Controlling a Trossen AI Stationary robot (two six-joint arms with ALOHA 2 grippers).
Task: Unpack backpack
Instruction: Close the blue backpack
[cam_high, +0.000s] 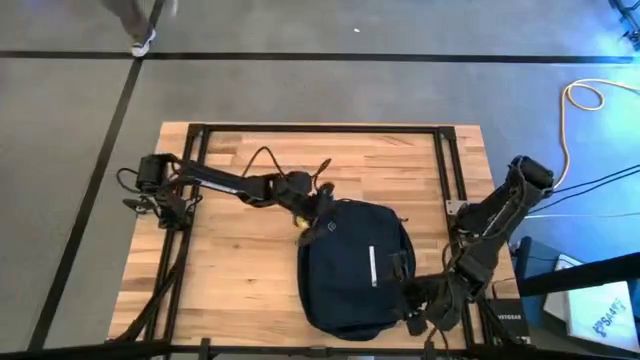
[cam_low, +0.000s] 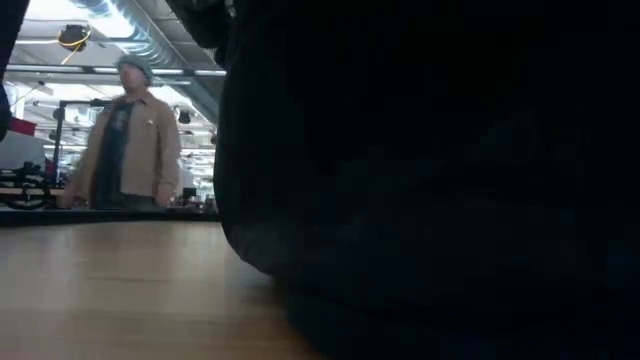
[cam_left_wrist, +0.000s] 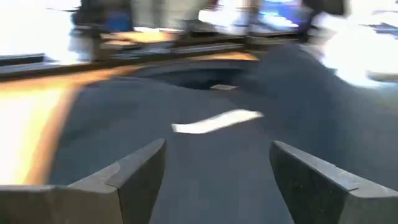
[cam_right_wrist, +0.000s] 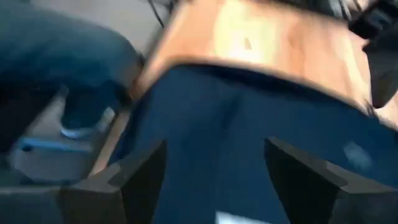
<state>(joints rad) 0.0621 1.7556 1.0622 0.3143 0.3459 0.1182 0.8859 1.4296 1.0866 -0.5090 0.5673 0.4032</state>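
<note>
Backpack (cam_low: 430, 180) lying unopened, nothing out yet; left gripper (cam_left_wrist: 217, 168) and right gripper (cam_right_wrist: 214, 165) hovering wide over it.

The robot has two dark arms, the left arm (cam_high: 225, 183) and the right arm (cam_high: 490, 235), each built from black jointed segments. Thin black cables (cam_high: 262, 155) loop beside the left arm. The fingers (cam_left_wrist: 134, 177) of the left gripper (cam_left_wrist: 214, 180) are dark grey and wedge-shaped with flat faces, and the right gripper (cam_right_wrist: 211, 177) has the same form.
</note>
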